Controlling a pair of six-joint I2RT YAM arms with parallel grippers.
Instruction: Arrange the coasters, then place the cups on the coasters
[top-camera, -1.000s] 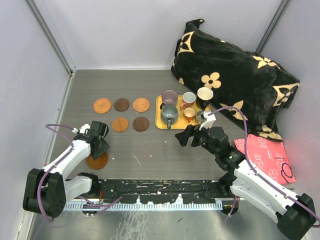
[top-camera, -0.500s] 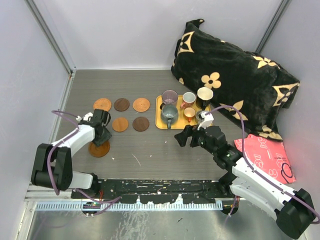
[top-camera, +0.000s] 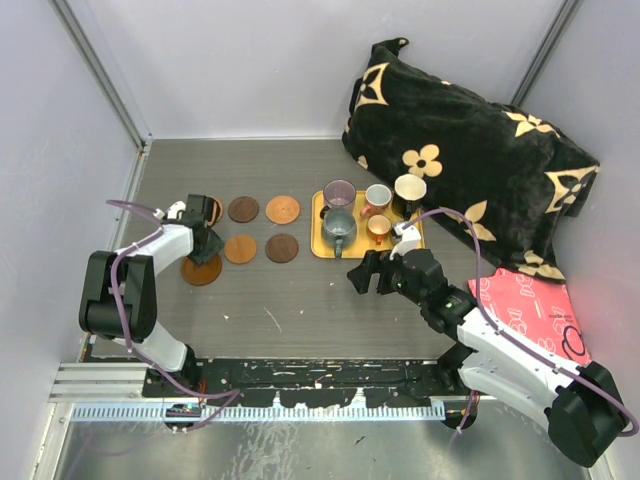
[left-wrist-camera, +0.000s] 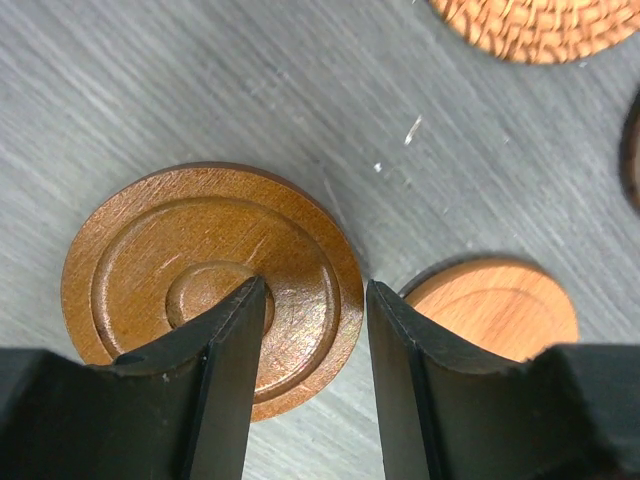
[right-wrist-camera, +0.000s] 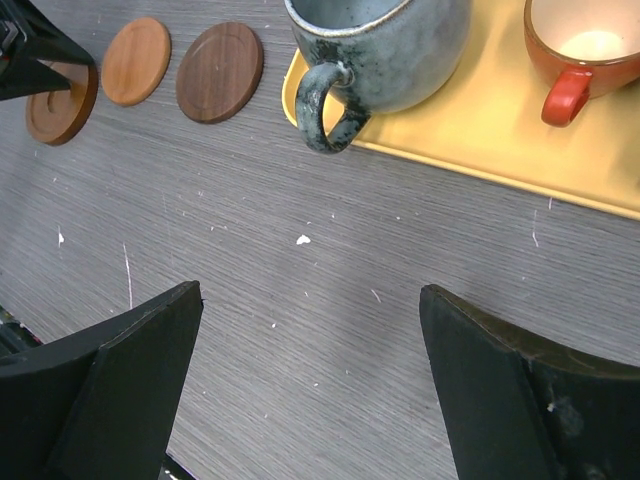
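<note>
"Grey wood-grain table (top-camera: 300, 310), pale walls all round. What's the left claw (left-wrist-camera: 315, 300) got?"

"Its fingers are part open on the ringed brown coaster (left-wrist-camera: 200, 290). One tip is in the centre dimple, the other just outside the rim. Whether it's lifted or resting on the table, I can't tell."

"Where's that?"

"Front left, just beside the light orange coaster (left-wrist-camera: 495, 315). The other coasters (top-camera: 243, 208) lie in rows toward the yellow tray (right-wrist-camera: 480, 150)."

"And the right claw (right-wrist-camera: 310, 300)?"

"Spread wide, holding nothing, over bare table near the grey-green mug (right-wrist-camera: 385, 45). That mug and the other cups (top-camera: 377, 197) sit on the tray."
</note>
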